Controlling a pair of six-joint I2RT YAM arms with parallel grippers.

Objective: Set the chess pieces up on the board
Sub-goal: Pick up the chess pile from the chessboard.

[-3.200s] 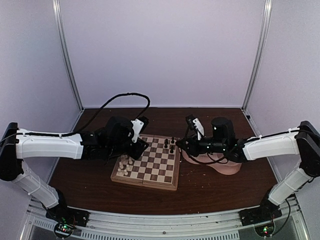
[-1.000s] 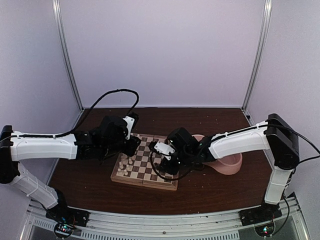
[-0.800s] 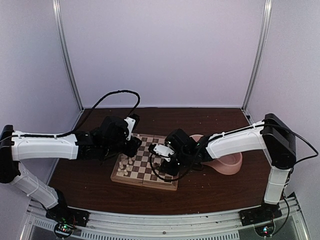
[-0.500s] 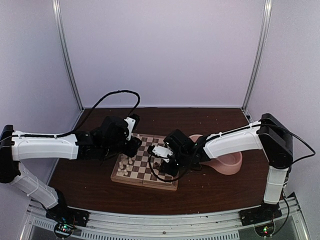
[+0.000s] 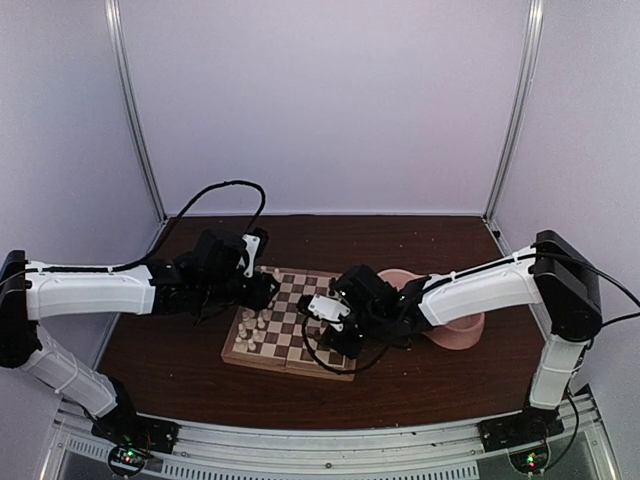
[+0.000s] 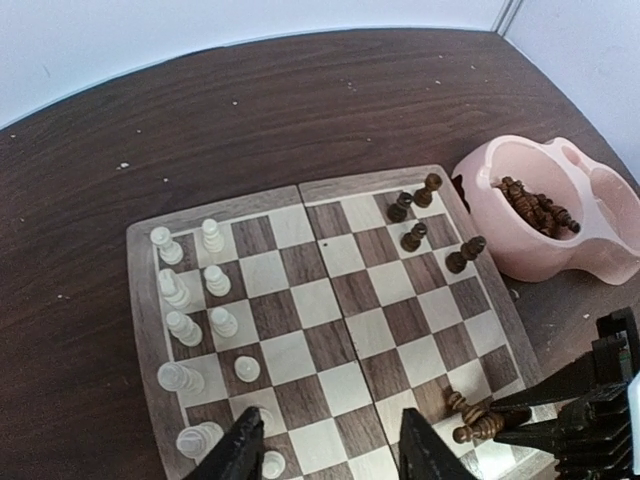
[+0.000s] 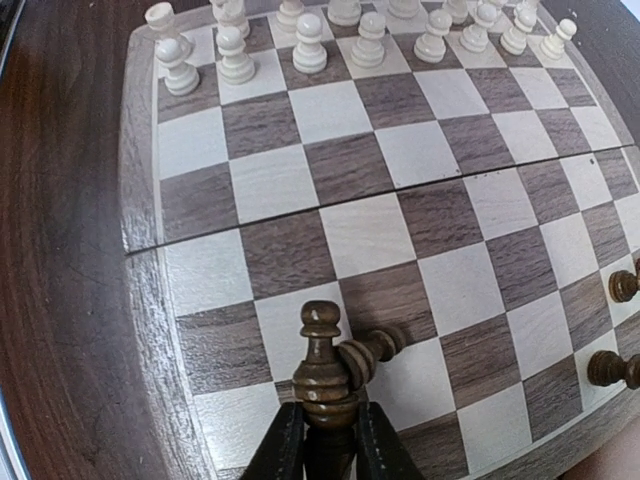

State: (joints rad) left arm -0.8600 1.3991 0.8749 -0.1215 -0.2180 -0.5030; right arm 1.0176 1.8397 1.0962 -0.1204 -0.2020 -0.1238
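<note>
The board [image 6: 320,300] lies under both arms. Cream chess pieces [image 6: 190,300] stand in two rows along one side, also visible in the right wrist view as cream pieces [image 7: 370,40]. A few dark pieces [image 6: 415,205] stand on the opposite side. My right gripper [image 7: 322,418] is shut on a tipped-over dark piece [image 7: 322,365] a little in from a corner near the rim. A second dark piece [image 7: 378,348] lies on its side against it. My left gripper [image 6: 330,450] hovers open over the cream side, holding nothing.
A pink double bowl [image 6: 540,215] with several dark pieces in one well sits on the dark table just beyond the board's dark-piece side; from above the pink bowl [image 5: 458,328] is right of the board [image 5: 290,345]. The right arm crosses over it.
The right jaws have closed onto the dark piece and the right wrist has shifted slightly toward the board's near edge. The left gripper has drawn back a little and opened slightly.
</note>
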